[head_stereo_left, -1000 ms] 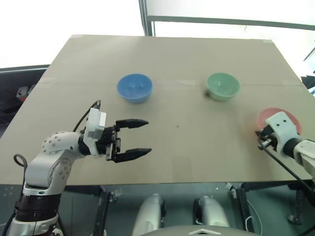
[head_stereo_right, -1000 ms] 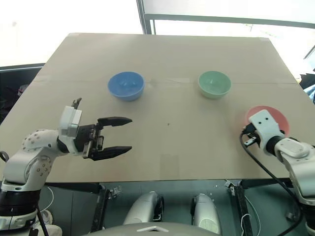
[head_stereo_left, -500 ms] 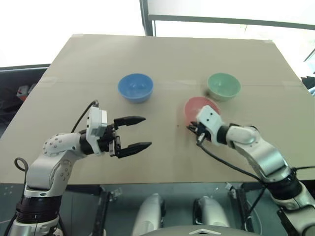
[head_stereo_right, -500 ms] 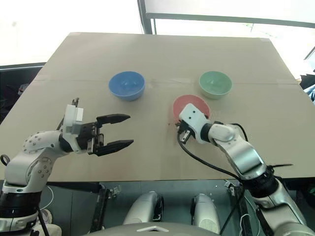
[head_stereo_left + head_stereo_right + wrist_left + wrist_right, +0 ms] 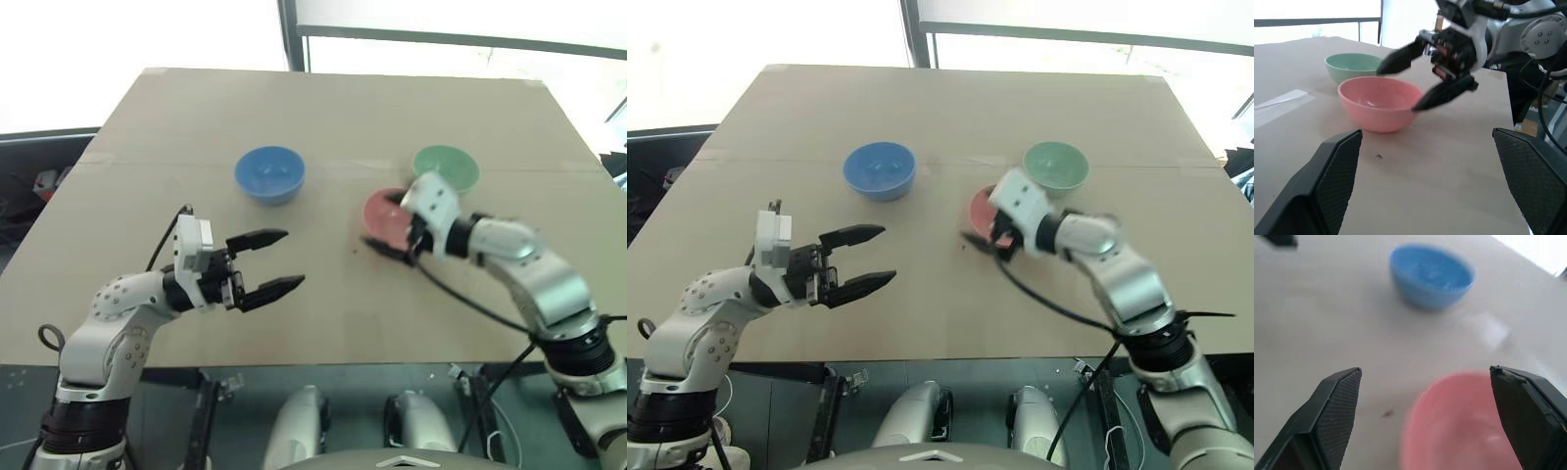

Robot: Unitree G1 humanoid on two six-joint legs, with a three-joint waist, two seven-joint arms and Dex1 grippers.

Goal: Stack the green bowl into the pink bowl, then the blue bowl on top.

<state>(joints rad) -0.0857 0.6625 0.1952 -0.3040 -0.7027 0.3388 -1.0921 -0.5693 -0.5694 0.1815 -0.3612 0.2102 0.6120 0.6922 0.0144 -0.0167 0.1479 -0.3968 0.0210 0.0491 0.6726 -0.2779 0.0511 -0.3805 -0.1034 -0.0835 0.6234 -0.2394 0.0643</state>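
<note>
One pink bowl (image 5: 384, 215) released mid-table, right tool (image 5: 1415, 73) opened

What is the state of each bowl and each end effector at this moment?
pink bowl: upright on the table, empty, not held.
green bowl: upright, empty, standing alone behind the pink bowl.
blue bowl: upright, empty, standing alone.
right end effector: open, fingers on both sides of the pink bowl's rim.
left end effector: open, holding nothing.
</note>
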